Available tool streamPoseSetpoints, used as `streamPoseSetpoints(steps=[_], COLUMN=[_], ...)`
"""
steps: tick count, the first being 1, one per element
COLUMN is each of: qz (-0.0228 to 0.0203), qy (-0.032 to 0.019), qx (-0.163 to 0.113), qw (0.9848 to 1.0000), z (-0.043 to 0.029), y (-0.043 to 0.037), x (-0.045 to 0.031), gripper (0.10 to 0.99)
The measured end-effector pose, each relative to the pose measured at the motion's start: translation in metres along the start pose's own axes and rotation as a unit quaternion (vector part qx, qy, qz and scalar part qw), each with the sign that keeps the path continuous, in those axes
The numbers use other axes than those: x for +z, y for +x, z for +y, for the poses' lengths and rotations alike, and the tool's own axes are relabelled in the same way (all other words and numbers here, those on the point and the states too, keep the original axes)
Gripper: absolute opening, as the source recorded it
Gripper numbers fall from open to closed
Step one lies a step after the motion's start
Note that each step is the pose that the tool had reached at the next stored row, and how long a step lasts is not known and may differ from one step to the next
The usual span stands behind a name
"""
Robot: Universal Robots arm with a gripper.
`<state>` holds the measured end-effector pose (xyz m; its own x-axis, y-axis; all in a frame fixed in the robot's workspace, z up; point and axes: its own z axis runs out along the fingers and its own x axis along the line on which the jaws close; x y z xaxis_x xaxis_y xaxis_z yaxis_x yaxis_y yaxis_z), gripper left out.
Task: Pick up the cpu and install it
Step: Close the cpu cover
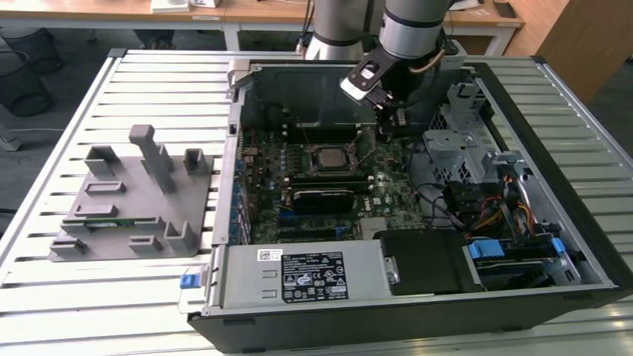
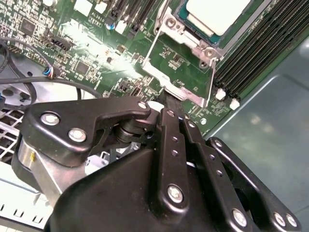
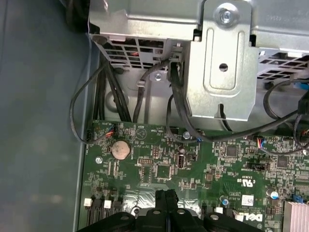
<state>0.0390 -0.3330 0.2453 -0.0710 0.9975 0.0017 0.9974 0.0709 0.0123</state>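
- The cpu (image 2: 217,14) is seen seated inside the socket frame (image 2: 181,72), with its pale silvery top uncovered in the second wrist view.
- The metal plate of the socket frame is lifted off the cpu and stands on the side nearest the gripper.
- In the exterior view the socket frame (image 1: 331,157) is found near the middle of the green motherboard (image 1: 390,174), inside the open computer case (image 1: 554,126).
- The gripper (image 1: 389,119) is held just beyond the socket frame, toward the exterior view's right, low over the motherboard.
- In the first wrist view the two black fingers (image 3: 161,200) are pressed together, with only a thin line between them, and nothing is seen held in them.
- In the second wrist view the gripper (image 2: 170,110) is near the edge of the lifted metal plate; whether it is touched cannot be told.
- The grey plastic fixture (image 1: 138,200) is set well apart from the socket frame, outside the case on the exterior view's left, on the slatted table (image 1: 59,297).
- A thin green memory stick (image 1: 109,220) is lodged in that fixture.
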Motion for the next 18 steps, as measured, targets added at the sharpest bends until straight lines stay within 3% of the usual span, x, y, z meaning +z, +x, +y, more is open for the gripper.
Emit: streamPoseSetpoints(steps=[18], qz=[0.0000], qy=[0.0000], qx=[0.000], qw=[1.0000], z=[-0.0127], y=[0.0009], x=[0.0005], gripper=[0.106])
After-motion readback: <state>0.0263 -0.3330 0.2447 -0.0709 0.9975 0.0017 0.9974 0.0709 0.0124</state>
